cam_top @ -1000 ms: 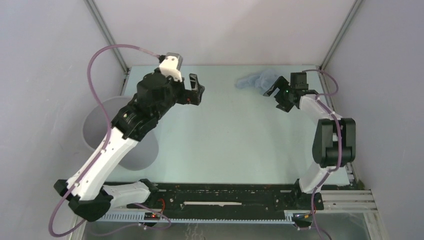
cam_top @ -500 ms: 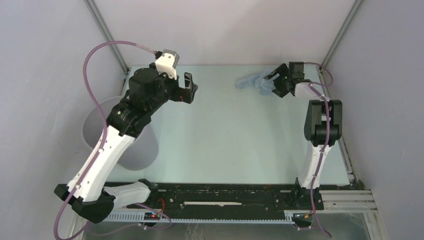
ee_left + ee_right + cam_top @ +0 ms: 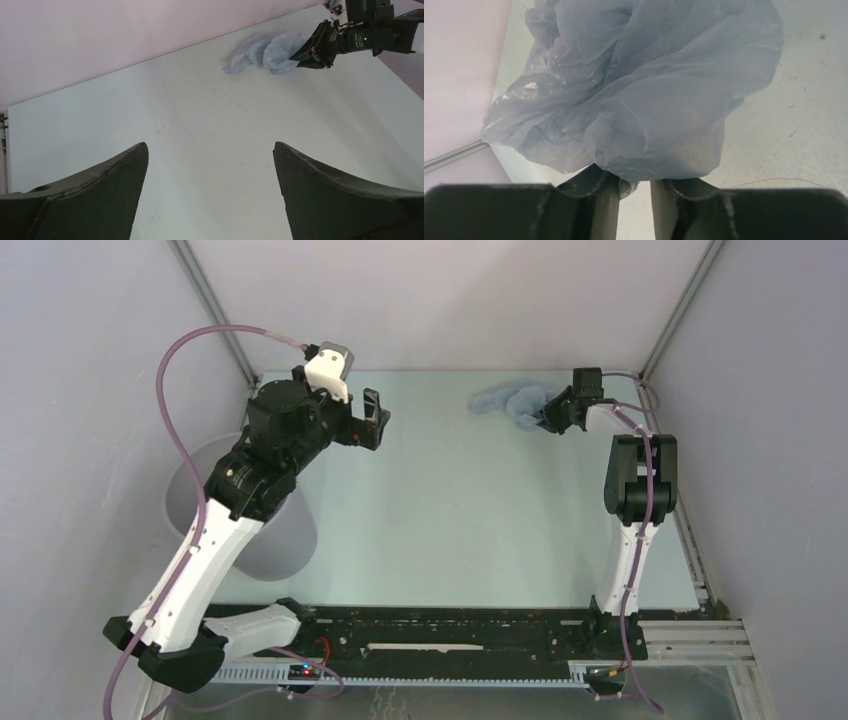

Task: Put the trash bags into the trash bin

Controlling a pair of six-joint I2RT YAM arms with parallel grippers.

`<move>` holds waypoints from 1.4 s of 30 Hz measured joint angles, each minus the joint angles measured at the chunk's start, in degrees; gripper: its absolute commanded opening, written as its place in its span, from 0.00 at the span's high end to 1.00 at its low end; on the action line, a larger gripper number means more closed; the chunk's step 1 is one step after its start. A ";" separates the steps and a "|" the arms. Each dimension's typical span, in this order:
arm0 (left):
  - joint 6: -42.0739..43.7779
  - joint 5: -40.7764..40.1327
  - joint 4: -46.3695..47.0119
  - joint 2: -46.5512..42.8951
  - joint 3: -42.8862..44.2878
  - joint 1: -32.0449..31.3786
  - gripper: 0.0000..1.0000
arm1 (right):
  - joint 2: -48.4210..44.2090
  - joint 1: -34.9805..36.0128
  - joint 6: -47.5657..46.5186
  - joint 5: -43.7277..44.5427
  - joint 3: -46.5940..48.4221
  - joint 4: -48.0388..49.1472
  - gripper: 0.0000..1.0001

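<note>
The pale blue, crumpled trash bag lies at the back right of the table. My right gripper reaches into its right end. In the right wrist view the bag bulges over the fingertips, and the gripper has its jaws drawn close with film pinched between them. The left wrist view shows the bag with the right gripper at its side. My left gripper hangs open over the back left of the table, far from the bag. The grey trash bin stands at the left, partly hidden under the left arm.
The grey walls meet the table's back edge just behind the bag, and the right wall stands close to the right arm. The left arm crosses over the bin's mouth. A black rail runs along the near edge.
My right gripper moved back and down into the bag and its jaws narrowed from wide open onto the film. The left arm drew slightly left, still open.
</note>
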 measured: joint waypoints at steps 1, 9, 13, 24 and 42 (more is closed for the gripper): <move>0.04 0.00 0.00 -0.13 0.00 0.00 0.00 | 0.00 0.02 -0.39 -0.52 0.02 -0.39 0.80; -0.48 0.22 0.63 0.79 0.00 0.00 0.00 | -2.75 0.28 -7.02 -17.11 -2.03 -4.15 0.97; -4.42 0.72 0.48 3.54 0.13 0.00 0.00 | -11.21 1.92 -12.52 -27.28 -9.44 -7.50 1.00; -21.49 12.85 -2.78 6.27 -6.82 -0.17 0.00 | -32.20 3.08 -22.99 -46.01 -29.51 -18.45 1.00; -32.41 17.11 3.34 14.64 -29.81 -9.73 0.33 | -32.04 -1.05 -29.20 -50.53 -33.53 -27.12 1.00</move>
